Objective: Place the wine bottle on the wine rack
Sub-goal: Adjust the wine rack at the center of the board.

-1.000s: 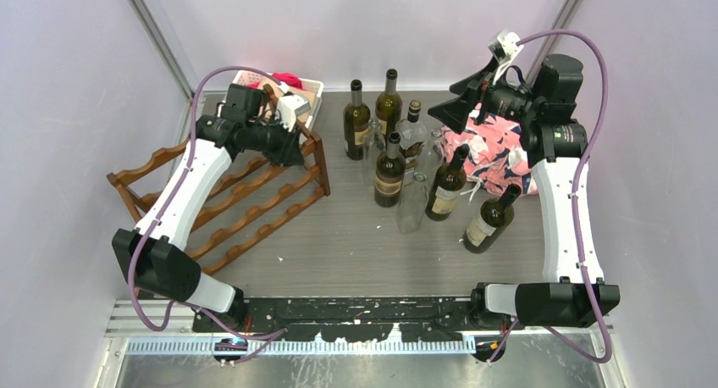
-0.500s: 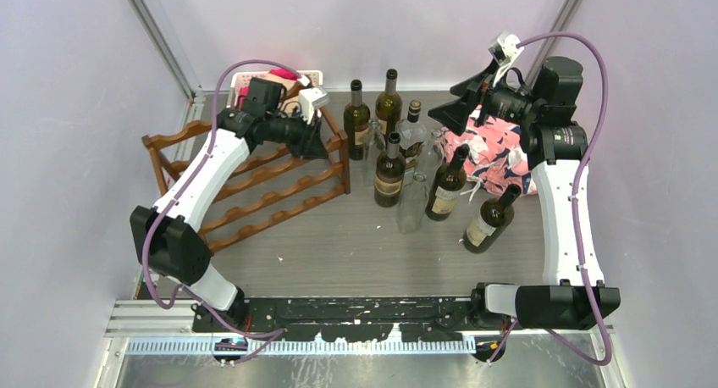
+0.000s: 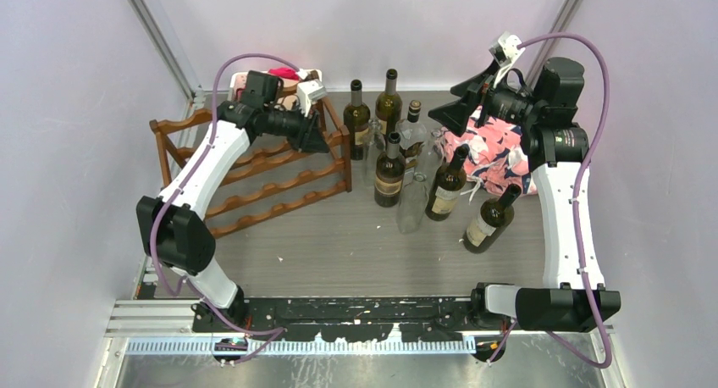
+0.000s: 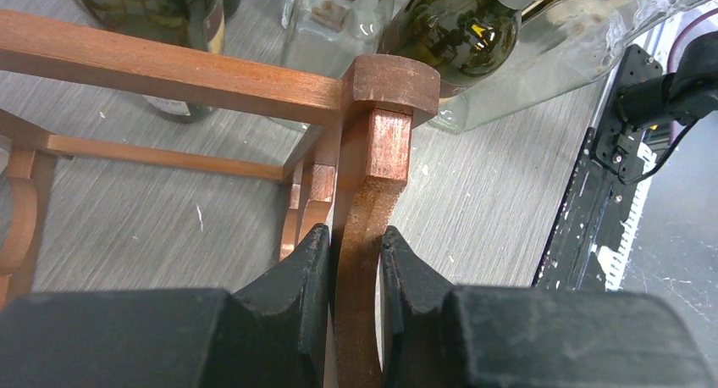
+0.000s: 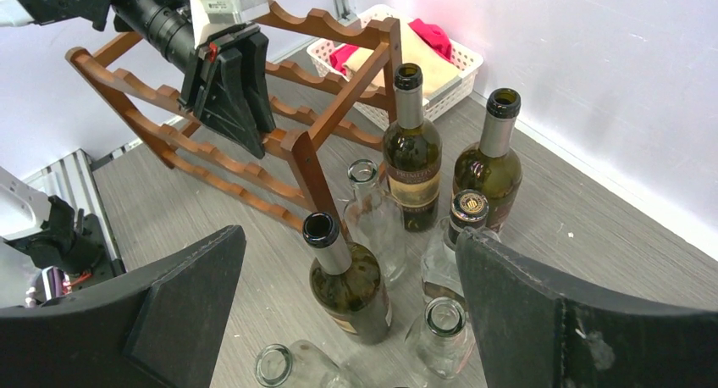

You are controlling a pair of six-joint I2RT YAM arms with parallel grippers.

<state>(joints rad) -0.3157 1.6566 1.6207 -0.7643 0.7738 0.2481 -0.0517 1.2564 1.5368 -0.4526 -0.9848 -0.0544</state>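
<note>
The wine rack [image 3: 271, 185], dark reddish-brown wood with wavy rails, stands at the left of the table. My left gripper [image 3: 317, 138] is shut on its upper right end. In the left wrist view the black fingertips [image 4: 315, 257] pinch a curved wooden rail [image 4: 372, 176] just below the corner post. Several wine bottles stand upright mid-table, among them a dark one [image 3: 389, 172] right beside the rack's corner. My right gripper [image 3: 453, 108] hangs open high over the bottles. In the right wrist view it [image 5: 351, 240] has nothing between its wide fingers, with the dark bottle [image 5: 351, 282] below.
A white slotted basket [image 3: 315, 76] with red and tan cloth sits behind the rack in the back left corner. A pink floral cloth bundle [image 3: 499, 146] lies at the back right. Clear glass bottles [image 3: 413, 206] stand among the dark ones. Walls close in on three sides.
My left gripper, holding the rack's end, has swung it toward the back and right, so the rack has turned and now stands nearer the bottles. The right arm has not moved.
</note>
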